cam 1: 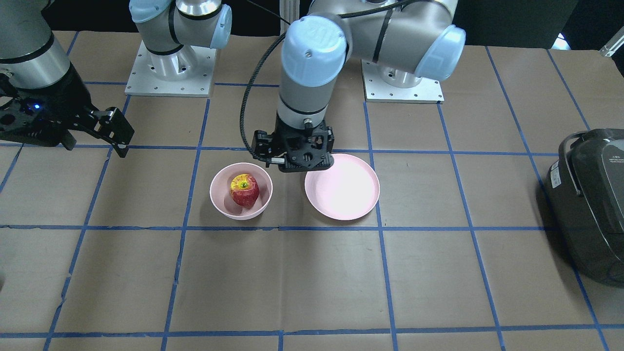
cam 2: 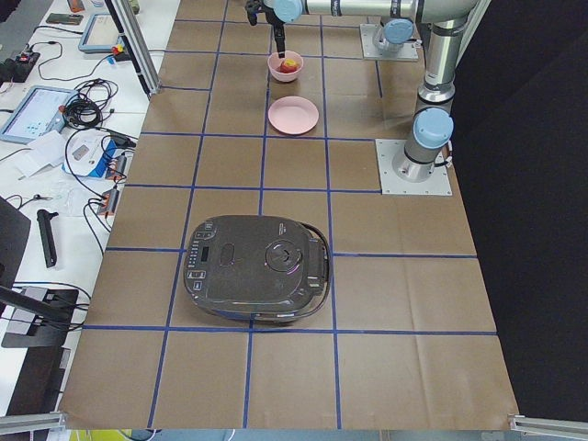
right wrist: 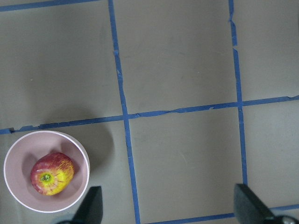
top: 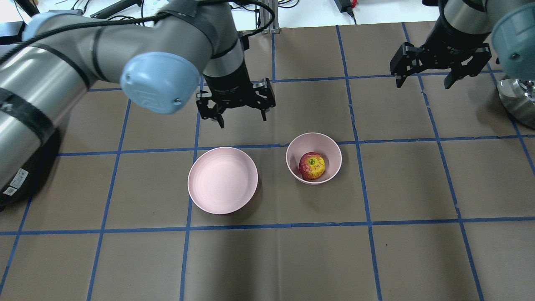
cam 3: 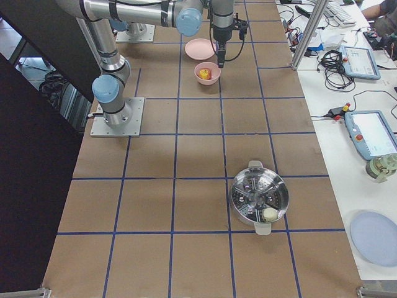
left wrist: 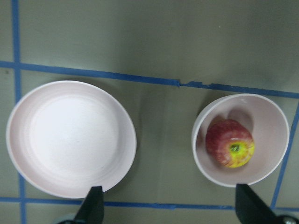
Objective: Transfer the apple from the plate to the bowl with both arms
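The red apple (top: 312, 166) with a yellow-green top sits inside the deep pink bowl (top: 292, 161), also seen in the front view (cam 1: 244, 190). The flat pink plate (top: 222, 179) lies empty beside the bowl, on my left side. My left gripper (top: 242, 121) is open and empty, raised above the table just beyond the plate's far edge. Its wrist view shows the plate (left wrist: 70, 137), the bowl (left wrist: 275, 130) and the apple (left wrist: 231, 149) below it. My right gripper (top: 423, 83) is open and empty, high and well off to the right of the bowl. Its wrist view shows the apple (right wrist: 51, 173) at lower left.
A dark rice cooker (cam 1: 592, 195) stands at the table's end on my left. A metal steamer pot (cam 3: 259, 197) stands toward the end on my right. The brown table cover has a blue tape grid. Both arm bases are at the back edge.
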Available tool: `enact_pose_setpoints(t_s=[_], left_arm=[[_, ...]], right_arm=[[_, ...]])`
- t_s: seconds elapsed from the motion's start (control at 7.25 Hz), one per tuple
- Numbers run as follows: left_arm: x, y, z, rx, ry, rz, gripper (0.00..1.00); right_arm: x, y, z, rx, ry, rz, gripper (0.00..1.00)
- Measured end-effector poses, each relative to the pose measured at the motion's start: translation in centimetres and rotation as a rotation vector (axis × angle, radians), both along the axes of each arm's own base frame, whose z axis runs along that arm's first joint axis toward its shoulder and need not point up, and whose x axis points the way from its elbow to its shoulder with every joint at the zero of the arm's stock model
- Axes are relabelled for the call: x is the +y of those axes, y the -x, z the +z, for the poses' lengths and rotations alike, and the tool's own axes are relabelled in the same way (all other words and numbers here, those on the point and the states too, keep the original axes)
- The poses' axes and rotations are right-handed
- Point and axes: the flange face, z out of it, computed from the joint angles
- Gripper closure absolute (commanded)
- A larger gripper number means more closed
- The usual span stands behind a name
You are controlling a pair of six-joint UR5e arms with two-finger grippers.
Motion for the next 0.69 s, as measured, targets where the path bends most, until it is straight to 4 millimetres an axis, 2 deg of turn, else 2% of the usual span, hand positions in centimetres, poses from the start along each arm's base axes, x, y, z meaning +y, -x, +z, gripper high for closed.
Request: enact_pose_setpoints(t_s=[0.28, 0.41, 0.69], left_arm=[[0.4, -6.2, 3.4, -0.05, 0.008, -0.104, 0.0], [0.2, -8.3, 4.4, -0.058, 0.016, -0.122, 0.0], [-0.1, -10.1, 5.6, -0.06, 0.03, -0.143, 0.0]], right_arm=[[0.5, -3.2, 0.6, -0.014, 0.02, 0.016, 0.0], [0.7, -3.9, 0.6, -0.019, 0.021, 0.006, 0.0], [0.8, -4.2, 0.1, -0.019, 0.01, 0.015, 0.0]])
